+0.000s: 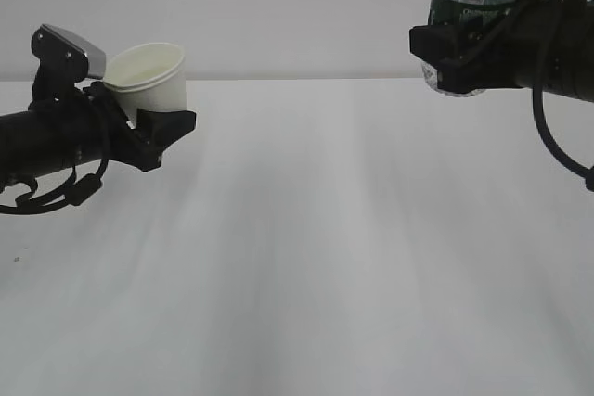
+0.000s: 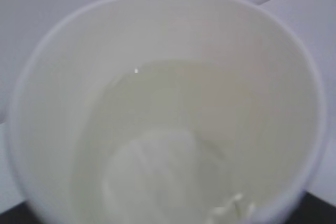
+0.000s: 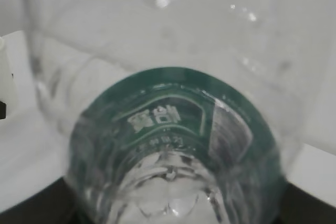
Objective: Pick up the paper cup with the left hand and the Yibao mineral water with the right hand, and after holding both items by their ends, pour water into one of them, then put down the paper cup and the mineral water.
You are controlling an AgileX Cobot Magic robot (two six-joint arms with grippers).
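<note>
The white paper cup (image 1: 148, 79) hangs above the table at the left, its mouth tipped a little toward the camera. My left gripper (image 1: 160, 123) is shut on its lower part. In the left wrist view the paper cup (image 2: 168, 103) fills the frame; a faint level line and a glint inside look like liquid. At the top right, my right gripper (image 1: 455, 57) is shut on the Yibao mineral water (image 1: 469, 2) near its base, and the bottle's top is cut off by the frame edge. The right wrist view shows the Yibao mineral water (image 3: 173, 124) from above, green label facing the camera.
A white table (image 1: 316, 248) stretches below both arms, with a plain pale wall behind it. Black cables loop under the left arm (image 1: 46, 194). A wide gap separates the two grippers.
</note>
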